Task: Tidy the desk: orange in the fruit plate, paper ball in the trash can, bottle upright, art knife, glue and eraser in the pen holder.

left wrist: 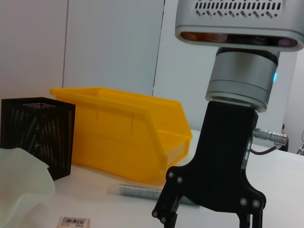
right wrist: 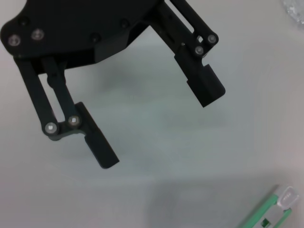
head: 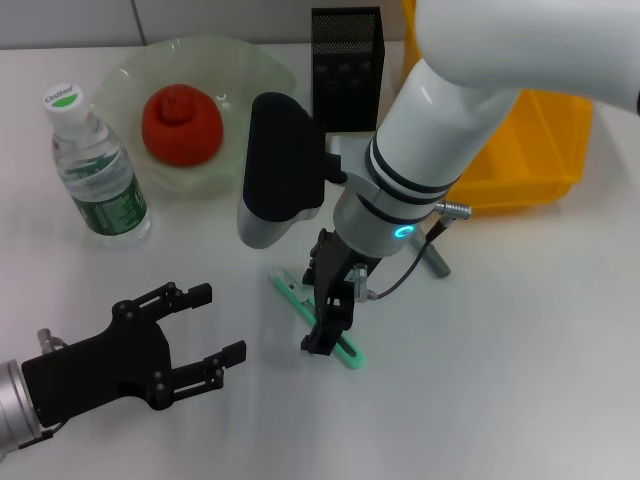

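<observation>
The green art knife (head: 345, 350) (right wrist: 268, 213) lies flat on the white desk. My right gripper (head: 328, 330) (left wrist: 209, 222) points straight down over its middle, fingers spread open on either side. My left gripper (head: 218, 323) (right wrist: 161, 129) hovers open and empty to the knife's left. The orange (head: 181, 124) sits in the pale green fruit plate (head: 250, 70). The bottle (head: 98, 170) stands upright at the left. A grey glue stick (head: 437, 258) (left wrist: 137, 191) lies near the black mesh pen holder (head: 346, 68) (left wrist: 35, 133). Paper ball is out of view.
A yellow bin (head: 540, 150) (left wrist: 128, 137) stands at the back right beside the pen holder. A small barcode-labelled eraser (left wrist: 73, 221) lies near the plate's edge in the left wrist view. The right arm's bulk hides the desk's middle.
</observation>
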Robot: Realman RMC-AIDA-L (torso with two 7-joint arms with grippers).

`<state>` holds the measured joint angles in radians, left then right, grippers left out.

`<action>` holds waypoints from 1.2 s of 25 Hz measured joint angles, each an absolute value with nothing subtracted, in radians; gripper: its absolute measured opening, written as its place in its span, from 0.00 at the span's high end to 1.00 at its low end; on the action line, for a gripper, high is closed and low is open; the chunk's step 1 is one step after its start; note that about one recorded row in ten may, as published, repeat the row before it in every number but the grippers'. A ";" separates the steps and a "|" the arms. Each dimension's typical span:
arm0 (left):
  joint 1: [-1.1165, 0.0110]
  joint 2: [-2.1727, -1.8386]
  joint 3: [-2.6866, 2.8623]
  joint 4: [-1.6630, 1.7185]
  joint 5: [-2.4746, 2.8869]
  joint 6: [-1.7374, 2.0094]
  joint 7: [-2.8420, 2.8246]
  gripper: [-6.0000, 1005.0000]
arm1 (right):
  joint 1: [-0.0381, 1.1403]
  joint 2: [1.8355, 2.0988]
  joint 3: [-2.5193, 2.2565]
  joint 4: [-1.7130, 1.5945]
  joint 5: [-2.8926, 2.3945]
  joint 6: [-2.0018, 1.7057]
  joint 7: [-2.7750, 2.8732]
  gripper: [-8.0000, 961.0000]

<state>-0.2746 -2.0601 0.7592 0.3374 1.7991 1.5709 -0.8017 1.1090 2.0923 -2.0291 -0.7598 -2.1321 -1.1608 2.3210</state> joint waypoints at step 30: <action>-0.273 -2.058 0.761 0.338 1.806 1.559 -0.802 0.20 | 1.111 2.092 -2.019 -0.753 -2.132 -1.170 2.341 0.32</action>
